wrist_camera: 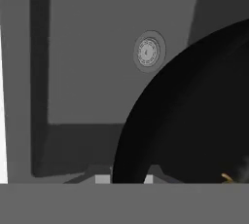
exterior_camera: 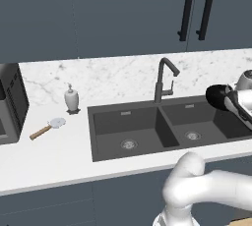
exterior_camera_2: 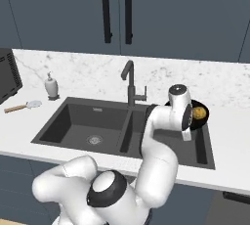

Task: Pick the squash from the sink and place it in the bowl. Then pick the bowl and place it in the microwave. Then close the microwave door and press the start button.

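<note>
Gripping bowl [wrist_camera: 194, 121] rim: end effector [wrist_camera: 127, 179]

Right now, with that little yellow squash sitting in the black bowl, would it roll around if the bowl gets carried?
Probably. The squash is a small rounded lump, so it may roll. The bowl looks shallow and glossy, giving little grip; a tilt might slide it toward the rim. The tool seems to pinch the rim at one side, so some tilt is likely.

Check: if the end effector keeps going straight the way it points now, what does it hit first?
Likely the floor of the sink. The end effector is clamped on the bowl's rim and looks down into the right basin near the drain; depth is unclear.
</note>
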You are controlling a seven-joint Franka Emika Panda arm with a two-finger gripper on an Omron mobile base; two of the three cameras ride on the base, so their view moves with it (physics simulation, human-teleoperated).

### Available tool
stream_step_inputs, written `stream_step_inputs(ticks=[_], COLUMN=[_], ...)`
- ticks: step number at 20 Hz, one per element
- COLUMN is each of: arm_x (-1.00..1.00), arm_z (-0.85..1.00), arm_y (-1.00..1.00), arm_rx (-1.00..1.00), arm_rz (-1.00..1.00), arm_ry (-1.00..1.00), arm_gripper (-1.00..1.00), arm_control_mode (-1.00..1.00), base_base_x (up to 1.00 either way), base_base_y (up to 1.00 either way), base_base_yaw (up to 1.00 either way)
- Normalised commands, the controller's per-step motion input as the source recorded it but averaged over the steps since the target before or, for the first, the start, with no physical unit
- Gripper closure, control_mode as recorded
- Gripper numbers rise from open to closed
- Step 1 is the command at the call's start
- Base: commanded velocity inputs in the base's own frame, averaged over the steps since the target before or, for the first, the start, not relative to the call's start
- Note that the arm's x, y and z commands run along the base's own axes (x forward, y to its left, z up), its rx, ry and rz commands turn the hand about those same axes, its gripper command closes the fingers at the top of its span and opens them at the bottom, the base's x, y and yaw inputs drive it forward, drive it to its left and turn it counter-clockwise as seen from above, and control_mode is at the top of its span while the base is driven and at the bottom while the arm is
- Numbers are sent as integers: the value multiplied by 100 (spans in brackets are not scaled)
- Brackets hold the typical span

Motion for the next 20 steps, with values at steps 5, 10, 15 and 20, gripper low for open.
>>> stream_step_inputs(ticks=[5,10,15,20], arm_x=[-79,-64,-46,-28], arm_z=[51,63,62,25], arm_y=[54,65,83,83], arm_rx=[0,0,0,6], arm_rz=[28,18,6,0], arm_ry=[0,1,6,-1], arm_gripper=[100,100,100,100], arm_control_mode=[-100,-100,-100,-100], base_base_x=[0,0,0,0], base_base_y=[0,0,0,0], base_base_yaw=[0,0,0,0])
